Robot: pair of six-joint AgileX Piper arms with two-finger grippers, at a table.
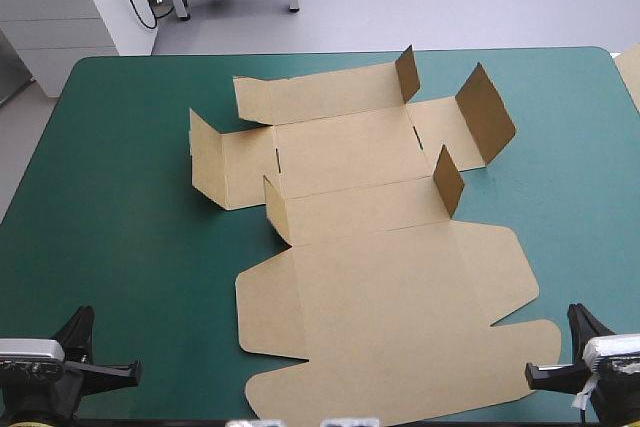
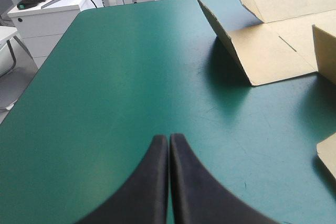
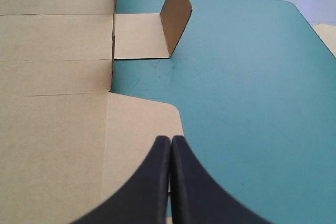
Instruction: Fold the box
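The brown box [image 1: 370,237] lies as a cut sheet in the middle of the teal-green table, mostly flat, with several small flaps standing up at its far half. Its wide lid panel reaches the near edge. My left gripper [image 1: 85,332] is shut at the near left corner, well clear of the board; in the left wrist view the gripper [image 2: 169,139] points over bare cover, the box's [image 2: 268,51] raised left flap ahead to the side. My right gripper [image 1: 580,319] is shut at the near right corner; in its own view the gripper [image 3: 171,140] hovers at the lid's rounded corner [image 3: 152,114].
A strip of more brown board [image 1: 630,72] shows at the table's right edge. A white cabinet [image 1: 70,7] stands beyond the far left corner. Bare teal-green cover [image 1: 120,207] lies to the left of the box and to its right [image 1: 580,197].
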